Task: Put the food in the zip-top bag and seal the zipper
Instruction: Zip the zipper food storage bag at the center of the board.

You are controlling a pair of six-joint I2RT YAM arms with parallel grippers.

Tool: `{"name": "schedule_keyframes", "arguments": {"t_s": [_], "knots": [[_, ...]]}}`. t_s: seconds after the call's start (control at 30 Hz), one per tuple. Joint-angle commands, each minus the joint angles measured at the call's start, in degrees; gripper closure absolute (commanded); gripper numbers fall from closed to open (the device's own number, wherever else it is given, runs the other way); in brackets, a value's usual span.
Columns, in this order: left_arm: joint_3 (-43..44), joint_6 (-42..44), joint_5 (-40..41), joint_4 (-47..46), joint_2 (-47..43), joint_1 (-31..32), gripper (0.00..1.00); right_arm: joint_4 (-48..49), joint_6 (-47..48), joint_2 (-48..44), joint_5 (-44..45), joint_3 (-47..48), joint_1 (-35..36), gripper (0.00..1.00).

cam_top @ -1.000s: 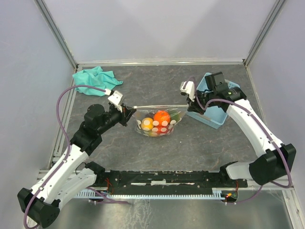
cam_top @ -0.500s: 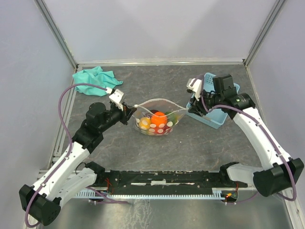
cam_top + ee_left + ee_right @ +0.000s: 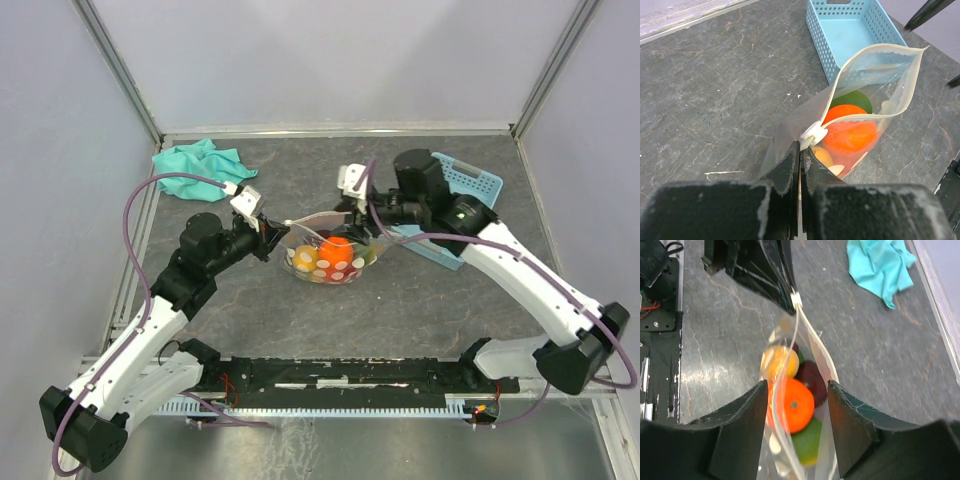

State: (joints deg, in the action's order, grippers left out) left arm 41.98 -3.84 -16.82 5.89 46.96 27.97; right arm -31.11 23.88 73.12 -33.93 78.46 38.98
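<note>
The zip-top bag [image 3: 325,258] lies mid-table with its mouth gaping. Inside it is the food: an orange fruit [image 3: 792,405], a yellow one [image 3: 779,361], a maroon one [image 3: 811,379] and a green one [image 3: 807,440]. My left gripper [image 3: 268,240] is shut on the bag's left corner, just behind the white slider [image 3: 814,134] of the zipper [image 3: 867,116]. My right gripper [image 3: 797,410] hangs open over the bag's right part. Its fingers [image 3: 745,415] stand either side of the bag mouth, with both zipper edges running between them, untouched.
A light-blue perforated basket [image 3: 468,186] stands at the right behind the right arm, close to the bag in the left wrist view [image 3: 850,30]. A teal cloth [image 3: 200,160] lies crumpled at the back left. Metal frame posts edge the table.
The right gripper has opened, let go of the bag's right end and swung left from the basket over the bag. The taut zipper line has slackened and the mouth gapes. The left gripper held still.
</note>
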Motion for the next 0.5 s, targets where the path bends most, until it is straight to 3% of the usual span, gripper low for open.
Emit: {"name": "schedule_keyframes", "arguments": {"t_s": [0.0,0.2,0.47], "knots": [[3.02,0.98,-1.69,-2.73,-0.63,-0.22,0.97,8.21,1.09,5.50,0.89,4.71,4.14,0.43],[3.02,0.68,-2.42,-2.75,-0.62,-0.21,0.97,8.54,4.28,13.53,1.30,10.49,8.14,0.49],[2.98,0.73,-2.91,-2.57,-0.30,-0.20,0.97,9.30,6.10,17.06,1.09,12.31,8.98,0.54]]}}
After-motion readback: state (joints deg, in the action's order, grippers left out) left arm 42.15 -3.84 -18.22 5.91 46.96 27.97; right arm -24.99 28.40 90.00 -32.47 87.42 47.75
